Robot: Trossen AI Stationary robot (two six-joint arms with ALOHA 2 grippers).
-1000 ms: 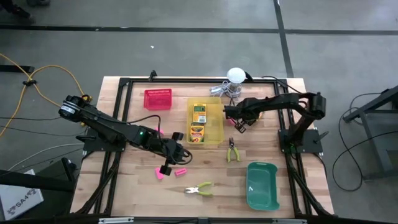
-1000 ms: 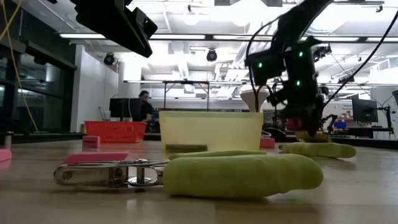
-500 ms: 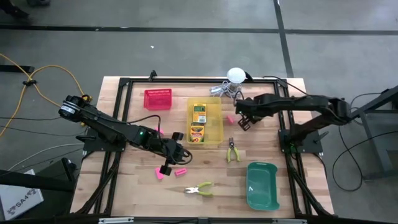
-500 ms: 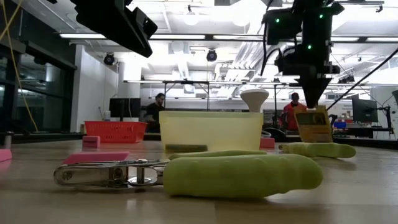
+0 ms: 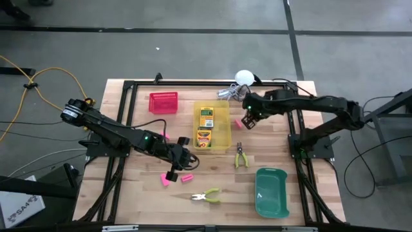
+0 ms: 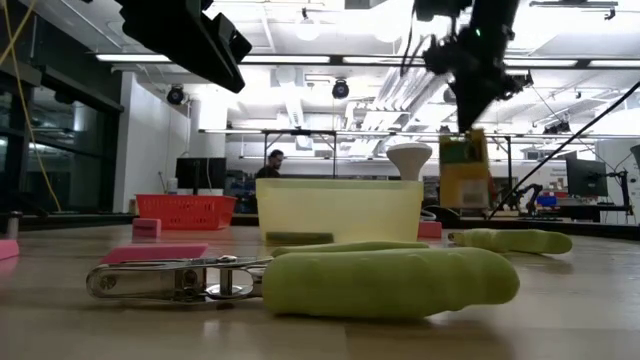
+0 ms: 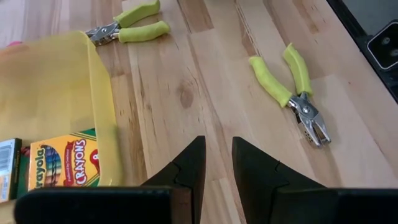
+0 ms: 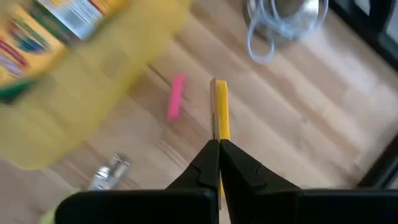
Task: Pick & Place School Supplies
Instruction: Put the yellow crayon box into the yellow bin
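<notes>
The right gripper [image 5: 246, 121] hangs just beside the translucent yellow plastic bin [image 5: 222, 132], on the side toward the white ball [image 5: 244, 78], its dark fingers pressed together on the thin edge of a flat cardboard crayon box [image 6: 463, 172], which dangles clear of the wooden slat table [image 5: 290, 193]. Two more crayon boxes [image 5: 205, 127] lie flat inside that bin, a small pink block [image 8: 176, 97] lies just beside it, and pliers-like tools with soft yellow-green handles [image 7: 291, 83] lie near it. The left gripper [image 7: 216, 163] waits near the bin's opposite corner, its blunt fingers slightly parted around nothing.
</notes>
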